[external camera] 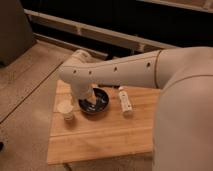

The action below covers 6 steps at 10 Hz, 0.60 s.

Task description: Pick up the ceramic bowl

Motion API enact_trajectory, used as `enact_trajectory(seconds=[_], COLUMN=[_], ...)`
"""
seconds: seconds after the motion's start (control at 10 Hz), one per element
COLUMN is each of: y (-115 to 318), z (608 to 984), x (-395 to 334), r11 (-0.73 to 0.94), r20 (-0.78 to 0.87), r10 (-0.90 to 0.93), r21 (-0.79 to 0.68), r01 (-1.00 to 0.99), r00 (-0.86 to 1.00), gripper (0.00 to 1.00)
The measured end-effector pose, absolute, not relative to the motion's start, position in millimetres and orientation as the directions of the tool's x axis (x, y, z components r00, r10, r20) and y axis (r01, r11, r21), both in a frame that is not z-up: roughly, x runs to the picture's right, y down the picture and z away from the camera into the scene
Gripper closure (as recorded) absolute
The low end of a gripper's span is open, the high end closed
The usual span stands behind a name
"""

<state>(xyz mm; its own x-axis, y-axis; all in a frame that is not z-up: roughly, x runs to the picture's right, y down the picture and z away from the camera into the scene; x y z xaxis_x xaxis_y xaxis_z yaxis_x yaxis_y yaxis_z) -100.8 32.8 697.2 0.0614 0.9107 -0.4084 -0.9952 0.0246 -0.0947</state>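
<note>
The ceramic bowl (99, 103) is round, shallow and glossy dark, sitting on the wooden table (100, 137) near its back left. My white arm reaches across from the right and bends down over it. My gripper (89, 101) is above the bowl at its left side, largely hidden by the wrist.
A small white cup (66, 110) stands just left of the bowl. A white bottle (124, 101) lies on its side right of the bowl. The table stands on a speckled floor (25, 90). A dark railing and wall (115, 30) run behind.
</note>
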Motion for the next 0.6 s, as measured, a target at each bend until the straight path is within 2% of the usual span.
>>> enact_trajectory(seconds=[0.3, 0.6], y=[-6, -7], z=[690, 690], x=[-81, -83], r11=[0.0, 0.0], r20=[-0.249, -0.243], r10=[0.968, 0.969], r21=[-0.153, -0.16], r01=[-0.988, -0.987], r00=[0.039, 0.039], gripper=[0.35, 0.35])
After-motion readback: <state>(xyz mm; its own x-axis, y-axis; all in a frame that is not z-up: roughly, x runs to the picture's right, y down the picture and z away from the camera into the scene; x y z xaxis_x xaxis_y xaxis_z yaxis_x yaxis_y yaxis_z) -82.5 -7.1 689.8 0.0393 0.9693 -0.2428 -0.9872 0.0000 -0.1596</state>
